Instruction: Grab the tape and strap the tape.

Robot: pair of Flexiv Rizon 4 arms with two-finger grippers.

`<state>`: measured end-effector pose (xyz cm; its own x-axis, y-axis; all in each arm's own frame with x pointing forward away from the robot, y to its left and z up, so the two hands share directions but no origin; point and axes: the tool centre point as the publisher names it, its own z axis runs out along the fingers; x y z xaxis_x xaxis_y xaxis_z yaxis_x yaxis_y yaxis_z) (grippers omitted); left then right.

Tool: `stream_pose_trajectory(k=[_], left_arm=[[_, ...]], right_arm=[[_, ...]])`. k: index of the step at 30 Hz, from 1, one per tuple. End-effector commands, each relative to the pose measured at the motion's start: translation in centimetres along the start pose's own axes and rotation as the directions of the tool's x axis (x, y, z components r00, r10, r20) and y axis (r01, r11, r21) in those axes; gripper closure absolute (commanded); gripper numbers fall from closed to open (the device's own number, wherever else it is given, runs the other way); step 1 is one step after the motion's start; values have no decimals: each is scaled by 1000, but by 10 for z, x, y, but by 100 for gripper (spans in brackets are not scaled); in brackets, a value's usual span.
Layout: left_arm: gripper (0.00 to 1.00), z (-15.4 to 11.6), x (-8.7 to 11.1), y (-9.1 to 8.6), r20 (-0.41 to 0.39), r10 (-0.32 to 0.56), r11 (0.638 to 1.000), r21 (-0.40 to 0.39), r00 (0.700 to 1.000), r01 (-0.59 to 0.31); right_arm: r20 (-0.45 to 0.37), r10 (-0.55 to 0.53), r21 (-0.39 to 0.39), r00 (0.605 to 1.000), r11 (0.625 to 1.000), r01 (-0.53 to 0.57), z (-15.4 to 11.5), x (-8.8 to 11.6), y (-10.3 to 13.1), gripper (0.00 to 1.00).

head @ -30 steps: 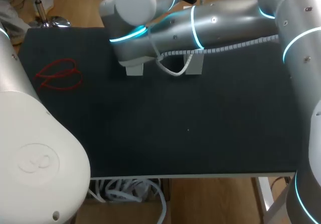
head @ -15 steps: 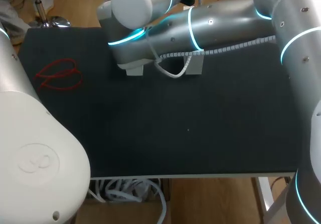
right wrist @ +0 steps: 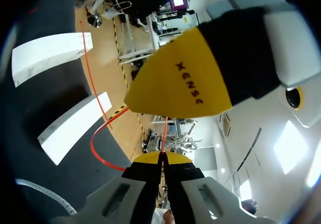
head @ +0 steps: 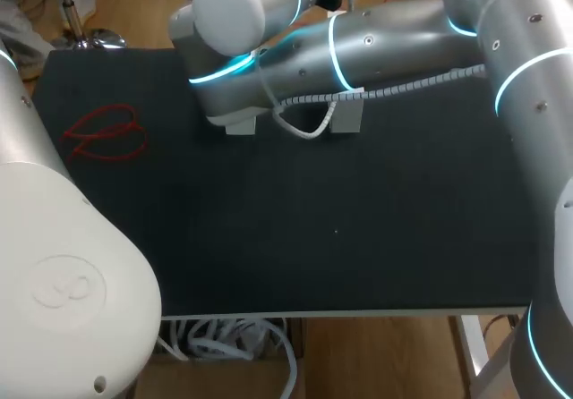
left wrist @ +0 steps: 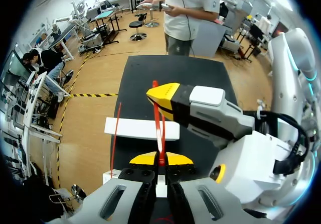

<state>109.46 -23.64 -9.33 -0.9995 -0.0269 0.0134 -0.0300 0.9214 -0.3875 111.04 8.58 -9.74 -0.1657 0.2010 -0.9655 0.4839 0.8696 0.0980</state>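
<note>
Pinching the thin red tape (left wrist: 158,126), the left gripper (left wrist: 160,158) has its two yellow tips pressed together on the strand. From there the strand runs straight ahead, toward twelve o'clock from the fingers, over a white block (left wrist: 142,128) on the black table (left wrist: 200,73). A second red strand crosses over that block's left end, at about ten o'clock from the gripper.

The right gripper (right wrist: 163,157) is likewise clamped on the tape. Its tips are together, and a fine red line rises from between them toward twelve o'clock. The left gripper's large yellow fingertip sits very close ahead of it, so the two grippers nearly meet. From this wrist, a red loop of tape curves over the table at about ten o'clock from the fingers, between the gripper and the two white blocks.

Seen from above, the right arm (head: 376,46) crosses the table's far side, from two o'clock toward eleven o'clock, and hides both grippers. Two white blocks (head: 240,124) stand under it near twelve o'clock. A loose red loop lies flat at about ten o'clock. The left arm (head: 63,265) fills the seven o'clock corner.
</note>
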Motion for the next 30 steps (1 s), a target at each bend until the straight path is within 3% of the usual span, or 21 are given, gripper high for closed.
stream_pose_trajectory(k=[1, 30], left_arm=[[100, -1, 0, -1, 0, -2, 1000, -6, 1000, 2], [100, -1, 0, -1, 0, -2, 1000, -6, 1000, 2]], right_arm=[[-5, -5, 2, 1000, 1000, 5, 0, 0, 2, 100], [26, -30, 7, 999, 1000, 30, 1, 2, 5, 100]])
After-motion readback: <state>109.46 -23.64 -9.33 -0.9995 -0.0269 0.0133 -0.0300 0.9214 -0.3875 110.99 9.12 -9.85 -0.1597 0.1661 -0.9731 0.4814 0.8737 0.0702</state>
